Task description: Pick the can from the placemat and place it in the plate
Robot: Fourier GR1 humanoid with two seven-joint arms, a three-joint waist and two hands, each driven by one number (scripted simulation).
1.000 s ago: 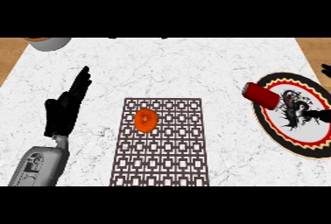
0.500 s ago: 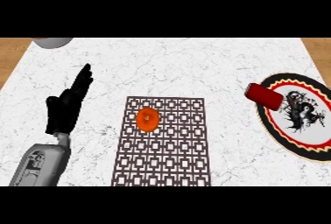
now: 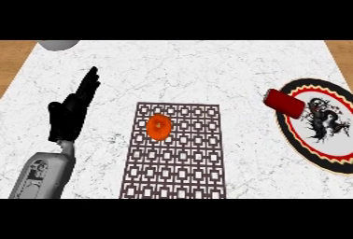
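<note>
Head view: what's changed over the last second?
The right hand, seen at the right edge by the plate a second ago, has gone out of view. The red can now lies let go on the plate's upper-left rim. The left hand stayed open, fingers up, left of the placemat; the orange object on the placemat has not moved.

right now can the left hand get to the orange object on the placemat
Probably yes: the left hand is open beside the placemat, and only bare counter and mat lie between it and the orange object.
</note>
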